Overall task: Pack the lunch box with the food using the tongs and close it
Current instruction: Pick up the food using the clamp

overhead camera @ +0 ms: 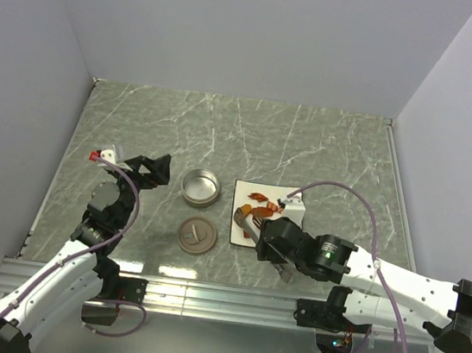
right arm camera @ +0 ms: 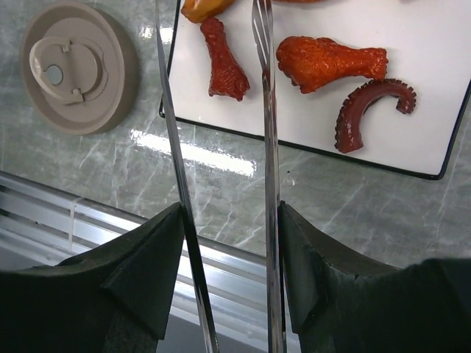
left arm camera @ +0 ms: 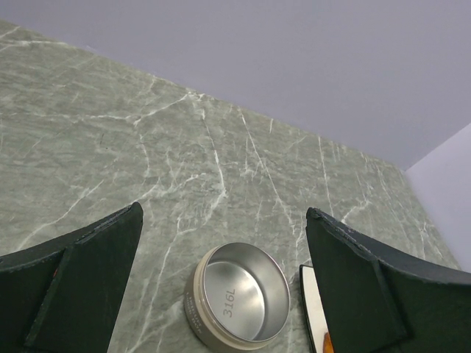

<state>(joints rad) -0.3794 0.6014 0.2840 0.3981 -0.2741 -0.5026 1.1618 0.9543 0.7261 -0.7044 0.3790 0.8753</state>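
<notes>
Right gripper (right arm camera: 228, 220) has its fingers partly closed on the tongs (right arm camera: 268, 147), one thin arm against each pad, so the tongs are held but their arms stand apart. They reach out over the white plate (right arm camera: 441, 44), where the food lies: a dark red drumstick (right arm camera: 224, 62) between the two arms, an orange drumstick (right arm camera: 327, 60) just beside the right arm, and a curved tentacle piece (right arm camera: 368, 103) nearer the plate's edge. The tips may be above the plate rather than touching it; the wrist view does not settle that.

The step in hand looks like the first pick. To do it well, the right arm should centre the dark red drumstick between the tips, come down until they flank its thick end, then squeeze slowly, since thin arms can flick a small piece away.

The lunch box (overhead camera: 201, 187) sits empty and open to the left of the plate, with its lid (right arm camera: 73, 66) lying nearer the arms. The left gripper (left arm camera: 223, 220) hangs wide open by the tin, holding nothing, and could steady it.
</notes>
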